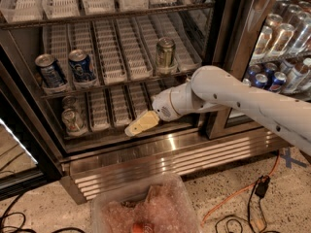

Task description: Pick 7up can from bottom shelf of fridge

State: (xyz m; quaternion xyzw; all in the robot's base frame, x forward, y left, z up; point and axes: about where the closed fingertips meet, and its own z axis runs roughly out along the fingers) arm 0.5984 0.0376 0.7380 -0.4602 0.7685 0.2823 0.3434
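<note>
The fridge (221, 57) stands open in front of me. Its bottom shelf (119, 108) holds white slotted lanes. At the shelf's far left stands a pale silver-green can with a reddish mark, the 7up can (73, 121), with a second can close behind it. My gripper (141, 124), pale yellow at the end of the white arm, hangs at the shelf's front edge. It is about two lanes to the right of the 7up can and apart from it. It holds nothing that I can see.
Two blue Pepsi cans (48, 72) stand at the left of the shelf above, and a greenish-gold can (165, 52) at its right. More cans stand behind the right glass door (282, 47). A clear plastic bin (146, 208) and cables (243, 198) lie on the floor.
</note>
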